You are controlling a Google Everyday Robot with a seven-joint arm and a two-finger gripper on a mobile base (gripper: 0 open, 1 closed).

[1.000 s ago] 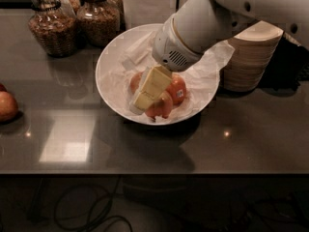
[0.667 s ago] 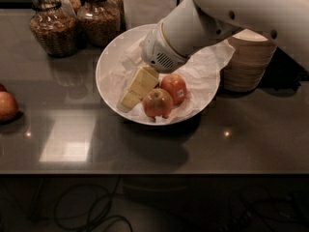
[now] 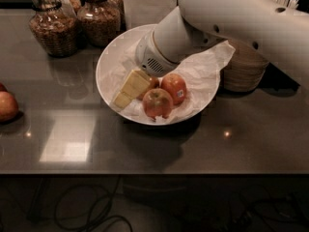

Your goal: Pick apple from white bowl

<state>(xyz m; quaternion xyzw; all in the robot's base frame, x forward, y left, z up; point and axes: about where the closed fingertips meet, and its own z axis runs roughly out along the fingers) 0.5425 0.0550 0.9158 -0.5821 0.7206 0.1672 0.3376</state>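
The wide white bowl (image 3: 107, 66), lined with crumpled white paper, stands at the table's middle. My gripper (image 3: 127, 93) reaches down into its left half, its beige tip hanging over the paper. Only a red sliver of an apple (image 3: 154, 82) shows right behind the gripper; the rest is hidden, and it may be the plain apple. Just to its right lie an apple with a stem dimple (image 3: 157, 103) at the front and a redder apple with a white sticker (image 3: 174, 87). The white arm covers the bowl's back.
Two glass jars (image 3: 53, 30) (image 3: 99, 16) of brown food stand at the back left. A stack of beige paper bowls (image 3: 244, 69) sits right of the white bowl. Another apple (image 3: 7, 106) lies at the left edge. The table's front edge runs below.
My gripper has moved left and slightly down inside the bowl, off the two front apples, which now show in full.
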